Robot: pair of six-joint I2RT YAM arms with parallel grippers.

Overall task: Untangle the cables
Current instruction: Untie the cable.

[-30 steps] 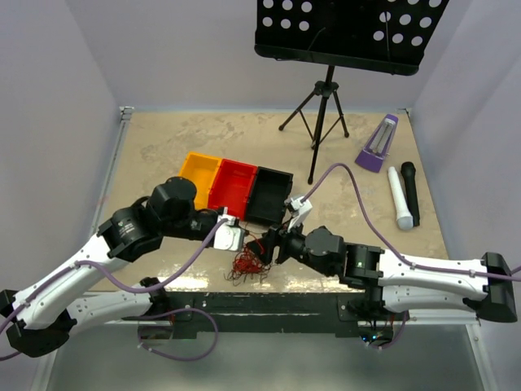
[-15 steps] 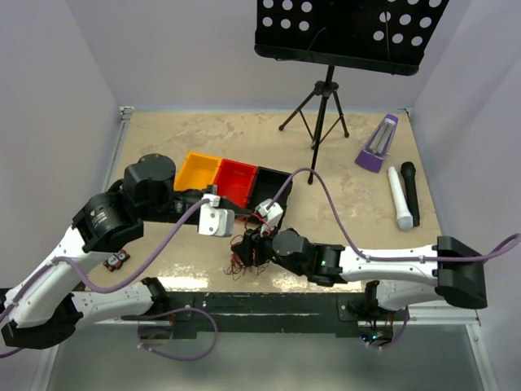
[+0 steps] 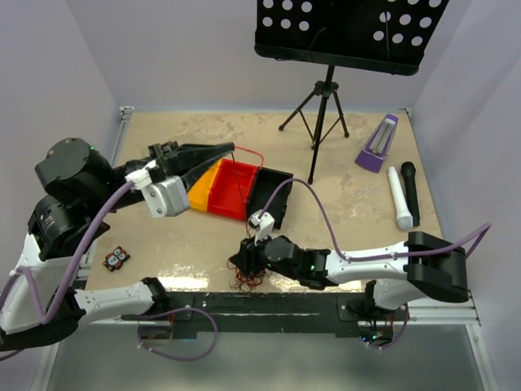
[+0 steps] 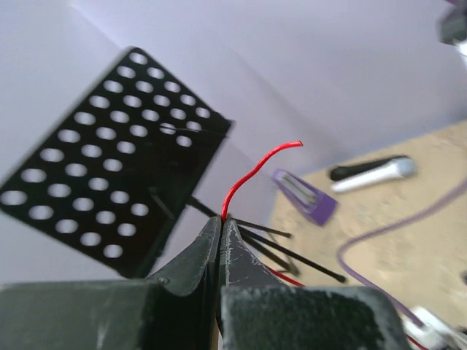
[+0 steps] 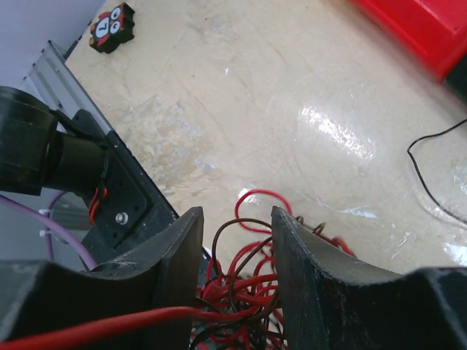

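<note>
One red cable [image 4: 248,176] pinched in left hand [image 4: 221,223]; right hand [image 5: 237,233] spread astride one cable tangle [image 5: 244,290].

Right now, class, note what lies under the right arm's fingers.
A tangle of red and dark cables on the table, reaching up between the right fingers. The tangle's middle is covered by them.

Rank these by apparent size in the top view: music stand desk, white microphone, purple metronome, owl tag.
1. music stand desk, raised nearer the camera, so possibly flattered
2. white microphone and purple metronome: about alike, unranked
3. owl tag
</note>
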